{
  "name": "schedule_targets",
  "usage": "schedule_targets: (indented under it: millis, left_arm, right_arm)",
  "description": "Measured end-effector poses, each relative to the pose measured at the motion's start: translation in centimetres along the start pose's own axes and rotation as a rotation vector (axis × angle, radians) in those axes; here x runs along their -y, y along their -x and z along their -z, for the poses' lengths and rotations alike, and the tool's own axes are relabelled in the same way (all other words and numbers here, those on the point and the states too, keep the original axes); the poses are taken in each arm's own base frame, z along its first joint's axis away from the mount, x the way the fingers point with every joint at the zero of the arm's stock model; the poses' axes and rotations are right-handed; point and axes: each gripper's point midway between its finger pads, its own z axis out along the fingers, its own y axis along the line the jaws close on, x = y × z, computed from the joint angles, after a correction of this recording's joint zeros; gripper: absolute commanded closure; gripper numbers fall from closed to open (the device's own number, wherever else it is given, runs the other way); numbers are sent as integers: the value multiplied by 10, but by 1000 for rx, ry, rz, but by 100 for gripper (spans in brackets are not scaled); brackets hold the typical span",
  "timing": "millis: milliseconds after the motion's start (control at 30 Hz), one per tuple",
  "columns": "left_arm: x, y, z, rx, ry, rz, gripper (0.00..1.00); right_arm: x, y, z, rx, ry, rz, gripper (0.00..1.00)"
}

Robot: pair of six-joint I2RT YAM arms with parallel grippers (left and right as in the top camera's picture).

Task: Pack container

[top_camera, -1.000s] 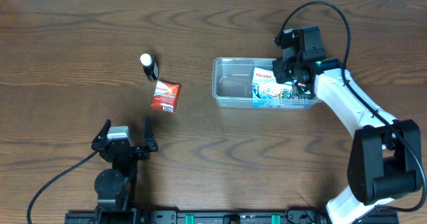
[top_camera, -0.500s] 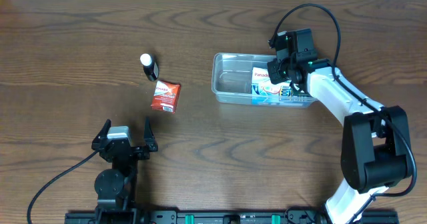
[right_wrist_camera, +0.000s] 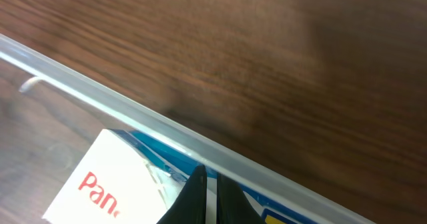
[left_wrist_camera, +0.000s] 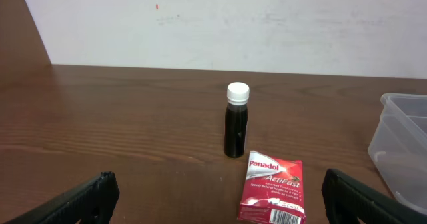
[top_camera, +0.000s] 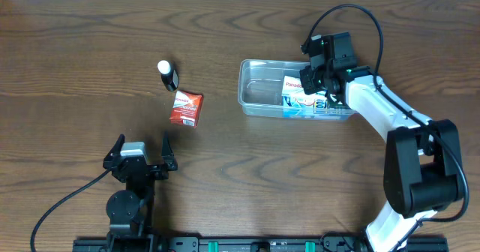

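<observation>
- The container [top_camera: 259, 94] sits on the wooden table [top_camera: 90, 34], and its left half is bare.
- My right gripper [top_camera: 313, 78] is at the container's right end, over the far rim. Its fingers [right_wrist_camera: 197, 194] are clenched together, and I see nothing between them.
- A white Panadol box [top_camera: 295, 85] lies inside the container's right half, on top of blue-and-white packets [top_camera: 315, 109].
- A red Panadol packet [top_camera: 185, 107] lies flat to the container's left, well apart from it.
- A dark bottle with a white cap [top_camera: 168, 75] stands upright just beyond the red packet, farther from the container.
- My left gripper [top_camera: 142, 145] is released, jaws wide, well apart from the container on the red packet's side.
</observation>
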Motion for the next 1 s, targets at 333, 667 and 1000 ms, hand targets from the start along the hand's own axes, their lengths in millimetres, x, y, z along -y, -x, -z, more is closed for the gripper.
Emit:
schedule_targets:
  millis: [333,667,1000]
  left_arm:
    - [0,0,0,0,0,0,2]
    - [0,0,0,0,0,0,2]
    - [0,0,0,0,0,0,2]
  right_arm:
    - [-39,45,50,153,127,51,99]
    - [-85,41,49,144,217,120,99]
    - [-96,34,46,116,228,136,99]
